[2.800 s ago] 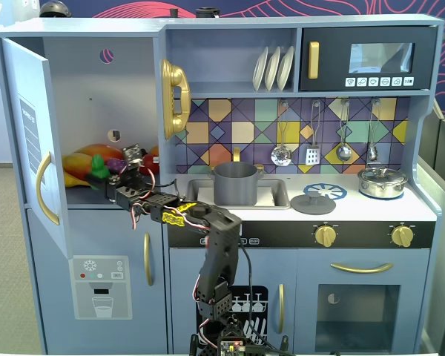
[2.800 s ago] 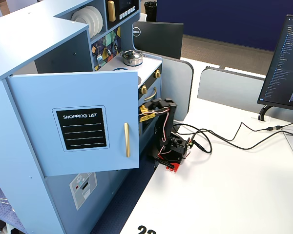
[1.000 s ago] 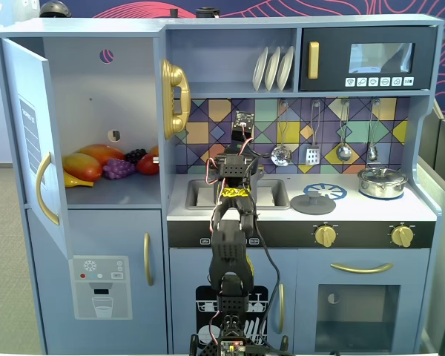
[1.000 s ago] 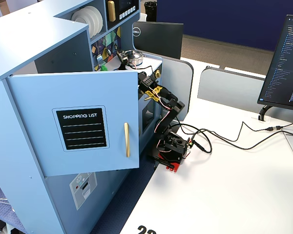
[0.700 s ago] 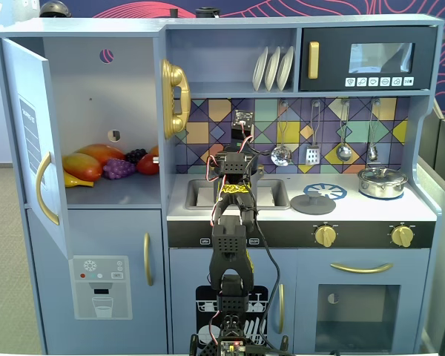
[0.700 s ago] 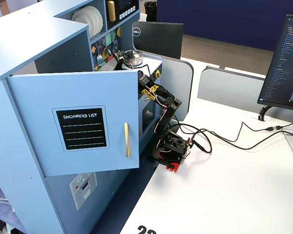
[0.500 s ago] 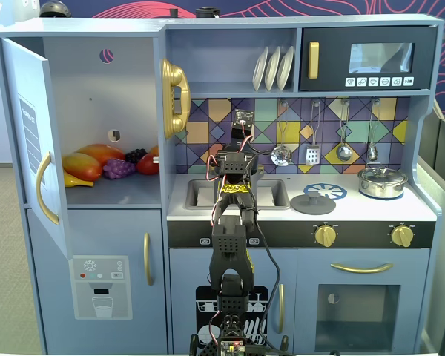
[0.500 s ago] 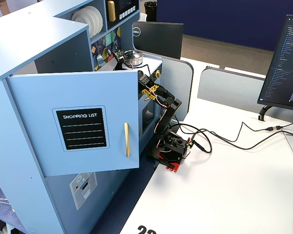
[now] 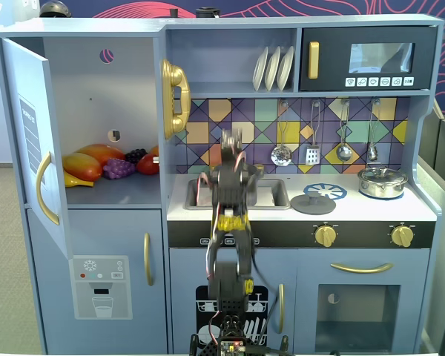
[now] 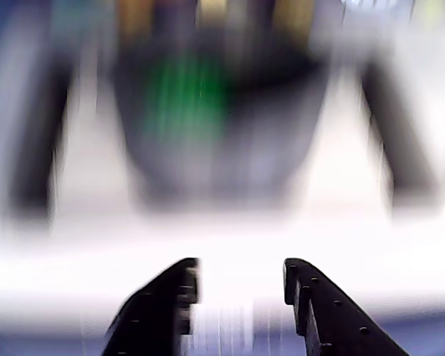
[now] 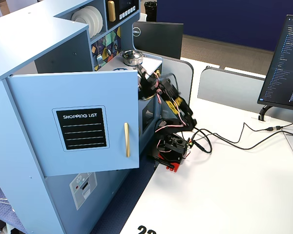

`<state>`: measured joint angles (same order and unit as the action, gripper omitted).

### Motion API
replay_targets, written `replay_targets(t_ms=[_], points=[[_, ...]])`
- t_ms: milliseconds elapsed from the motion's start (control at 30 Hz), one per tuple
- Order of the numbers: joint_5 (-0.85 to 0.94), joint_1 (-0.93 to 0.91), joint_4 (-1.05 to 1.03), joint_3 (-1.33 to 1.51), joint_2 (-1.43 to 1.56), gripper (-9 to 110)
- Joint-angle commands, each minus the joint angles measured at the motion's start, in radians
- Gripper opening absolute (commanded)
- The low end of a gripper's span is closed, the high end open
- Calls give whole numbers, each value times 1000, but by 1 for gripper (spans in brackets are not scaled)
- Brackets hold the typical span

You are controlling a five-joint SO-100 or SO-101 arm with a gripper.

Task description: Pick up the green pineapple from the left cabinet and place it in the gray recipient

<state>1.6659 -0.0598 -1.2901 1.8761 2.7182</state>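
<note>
Gripper [image 10: 237, 285] hangs open and empty, jaws apart, right above the gray pot [image 10: 208, 141] in the blurred wrist view, and there's the green pineapple [image 10: 185, 100] sitting down inside that pot.

Table: a white desk top [image 11: 244, 195] is seen in a fixed view.
Arm base: a red and black mount [image 11: 172, 151] is set on it at the toy kitchen [image 11: 44, 122].
Cables: black leads [image 11: 234, 141] are laid across it.
Monitor: its stand [image 11: 263, 113] apparently rests there.
</note>
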Motion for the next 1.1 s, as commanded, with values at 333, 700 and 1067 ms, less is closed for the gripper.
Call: replay_targets(t_ms=[333,700,1067], points=[[-206,103,169,927,227,0],[-193,140,281,1126,202,0],[-150,75,-238,1127,460,0]])
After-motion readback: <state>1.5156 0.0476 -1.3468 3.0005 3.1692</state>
